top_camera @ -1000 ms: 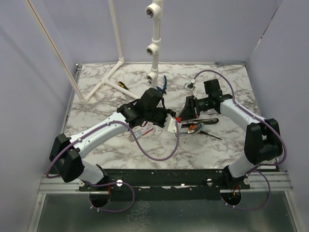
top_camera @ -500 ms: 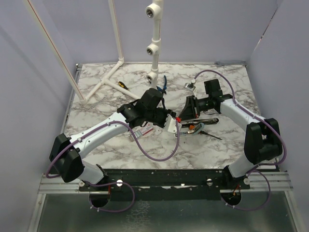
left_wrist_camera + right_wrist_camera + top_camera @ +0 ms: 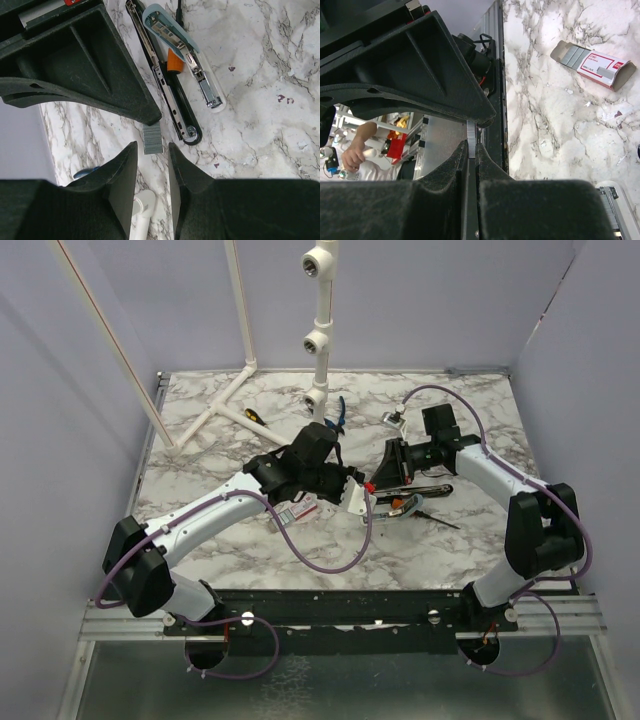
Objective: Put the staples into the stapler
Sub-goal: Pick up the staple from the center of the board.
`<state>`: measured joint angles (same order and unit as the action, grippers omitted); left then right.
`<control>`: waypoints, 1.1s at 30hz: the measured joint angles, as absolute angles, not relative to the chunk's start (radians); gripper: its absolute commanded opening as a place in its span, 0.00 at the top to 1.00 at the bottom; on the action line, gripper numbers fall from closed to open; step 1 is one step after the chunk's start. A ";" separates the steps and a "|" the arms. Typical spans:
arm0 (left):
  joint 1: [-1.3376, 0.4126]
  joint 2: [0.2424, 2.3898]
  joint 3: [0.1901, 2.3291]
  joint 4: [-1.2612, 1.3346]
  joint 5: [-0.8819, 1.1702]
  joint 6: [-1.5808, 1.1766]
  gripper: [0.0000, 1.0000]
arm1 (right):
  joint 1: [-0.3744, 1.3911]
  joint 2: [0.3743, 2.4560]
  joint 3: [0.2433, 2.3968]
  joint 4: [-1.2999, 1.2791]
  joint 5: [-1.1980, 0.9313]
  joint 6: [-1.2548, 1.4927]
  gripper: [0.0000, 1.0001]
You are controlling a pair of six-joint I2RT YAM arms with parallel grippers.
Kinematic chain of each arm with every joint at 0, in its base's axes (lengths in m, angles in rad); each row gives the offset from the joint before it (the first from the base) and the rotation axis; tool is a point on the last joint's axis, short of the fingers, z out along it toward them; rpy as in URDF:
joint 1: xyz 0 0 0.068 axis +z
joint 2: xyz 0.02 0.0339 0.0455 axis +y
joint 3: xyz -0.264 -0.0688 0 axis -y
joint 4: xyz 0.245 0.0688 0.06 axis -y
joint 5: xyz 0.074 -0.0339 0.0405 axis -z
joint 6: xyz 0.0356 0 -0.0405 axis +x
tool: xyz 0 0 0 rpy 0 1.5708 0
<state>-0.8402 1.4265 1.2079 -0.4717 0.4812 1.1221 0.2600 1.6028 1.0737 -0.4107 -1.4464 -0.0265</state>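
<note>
No text can be read with certainty. The staple box (image 3: 600,67), lying open on the tabletop (image 3: 555,130), carries a white label with a red frame and a solid red patch at one end. Its lines of small print are too fine to make out in the right wrist view, and in the top view (image 3: 298,511) they are only a blur. A small red sticker (image 3: 71,2) on a black housing is cut off by the frame, its white marks illegible.

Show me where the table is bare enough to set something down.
Bare marble: between the stapler and the near rail, and the far right corner behind the right arm. Crowded: the centre, where the left tool, the right tool pinching a staple strip, the stapler and the staples box bunch.
</note>
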 measured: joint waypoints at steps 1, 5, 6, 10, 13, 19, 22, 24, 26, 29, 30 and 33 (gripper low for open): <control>-0.840 1.427 1.208 -0.471 0.481 1.122 0.69 | 0.260 1.603 1.074 -0.411 -1.446 -0.027 0.89; -0.841 1.433 1.209 -0.471 0.481 1.119 0.70 | 0.260 1.604 1.074 -0.411 -1.448 -0.027 0.89; -0.842 1.435 1.210 -0.471 0.481 1.119 0.71 | 0.260 1.604 1.074 -0.411 -1.449 -0.027 0.89; -0.847 1.436 1.210 -0.470 0.482 1.118 0.72 | 0.260 1.604 1.074 -0.411 -1.450 -0.027 0.89; -0.848 1.438 1.210 -0.469 0.481 1.118 0.74 | 0.260 1.604 1.074 -0.411 -1.450 -0.027 0.88; -0.849 1.441 1.210 -0.469 0.481 1.115 0.79 | 0.260 1.605 1.074 -0.411 -1.450 -0.027 0.86; -0.849 1.441 1.212 -0.469 0.481 1.115 0.81 | 0.260 1.605 1.074 -0.411 -1.450 -0.027 0.85; -0.849 1.441 1.212 -0.468 0.481 1.114 0.82 | 0.260 1.605 1.074 -0.411 -1.450 -0.027 0.84; -0.849 1.441 1.213 -0.468 0.481 1.114 0.83 | 0.260 1.605 1.074 -0.411 -1.451 -0.027 0.81; -0.851 1.441 1.213 -0.468 0.481 1.111 0.86 | 0.260 1.605 1.074 -0.413 -1.451 -0.033 0.75; -0.851 1.441 1.213 -0.468 0.481 1.111 0.86 | 0.260 1.605 1.074 -0.415 -1.450 -0.039 0.73; -0.851 1.441 1.213 -0.468 0.481 1.107 0.87 | 0.260 1.605 1.079 -0.447 -1.449 -0.077 0.57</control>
<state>-0.8513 1.4410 1.2133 -0.4679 0.4812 1.1072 0.2600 1.6047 1.0786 -0.4473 -1.4487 -0.0769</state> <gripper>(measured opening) 0.189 0.301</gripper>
